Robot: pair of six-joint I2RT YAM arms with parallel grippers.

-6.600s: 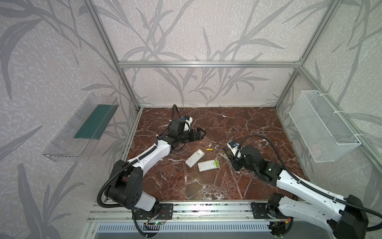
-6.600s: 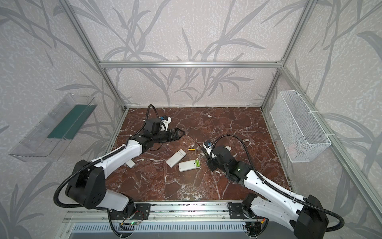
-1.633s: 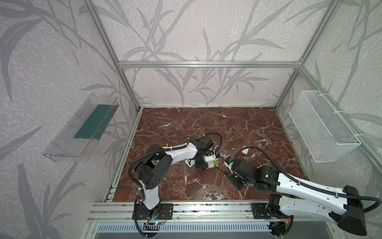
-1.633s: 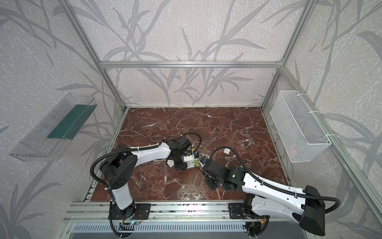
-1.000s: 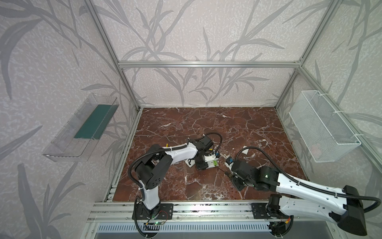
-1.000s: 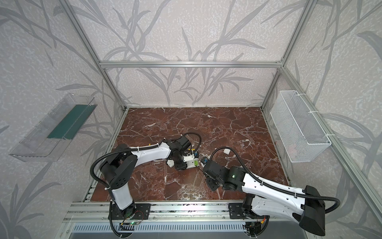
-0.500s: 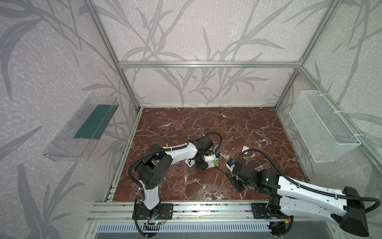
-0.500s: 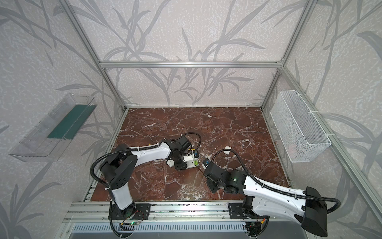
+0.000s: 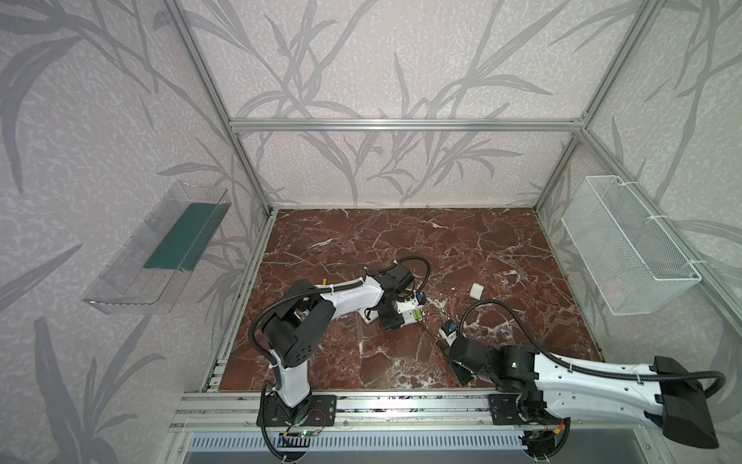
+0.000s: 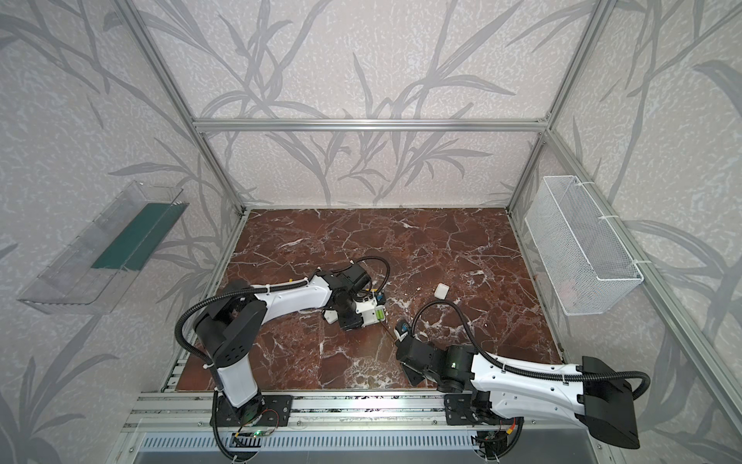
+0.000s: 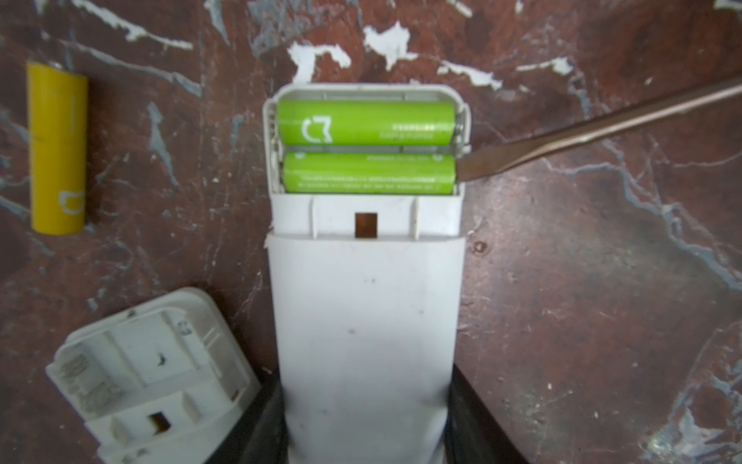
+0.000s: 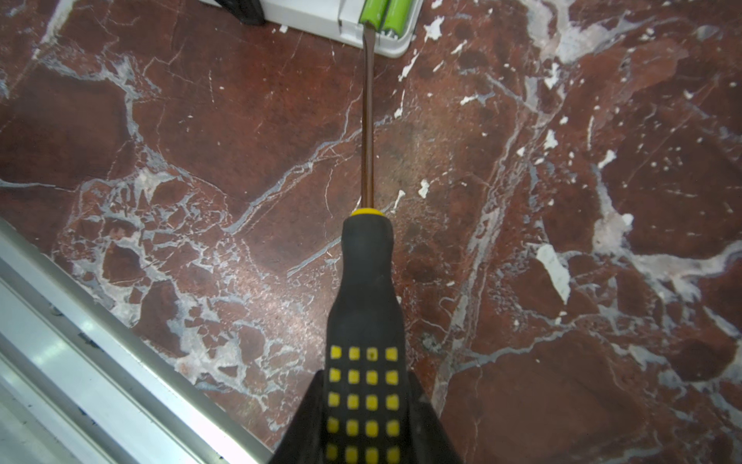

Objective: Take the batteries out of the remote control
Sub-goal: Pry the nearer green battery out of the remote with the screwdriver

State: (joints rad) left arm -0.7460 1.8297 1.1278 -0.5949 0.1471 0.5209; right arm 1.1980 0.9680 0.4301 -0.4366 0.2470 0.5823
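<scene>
Down on the marble counter (image 9: 482, 249), the job looks about half done. The left pincer (image 9: 391, 315) is clamped on the sides of the white remote control (image 11: 363, 321), pinning it flat with its open battery bay facing up and the cover off. From the other side, the right pincer (image 9: 445, 344) is shut on the handle of the screwdriver (image 12: 367, 281), whose shaft reaches across to the remote.

Just beside the held remote lies a second white casing (image 11: 148, 381), its bay bare, so that one looks finished. A small white piece (image 9: 476, 290) sits well apart, possibly a lid. Two loose yellow batteries rest on the counter, clear of both casings.

Here's what's left: two green batteries (image 11: 367, 122) sit side by side in the bay. The flat blade tip (image 11: 502, 160) is right at the end of the nearer one. Prying both out is the remaining work.
</scene>
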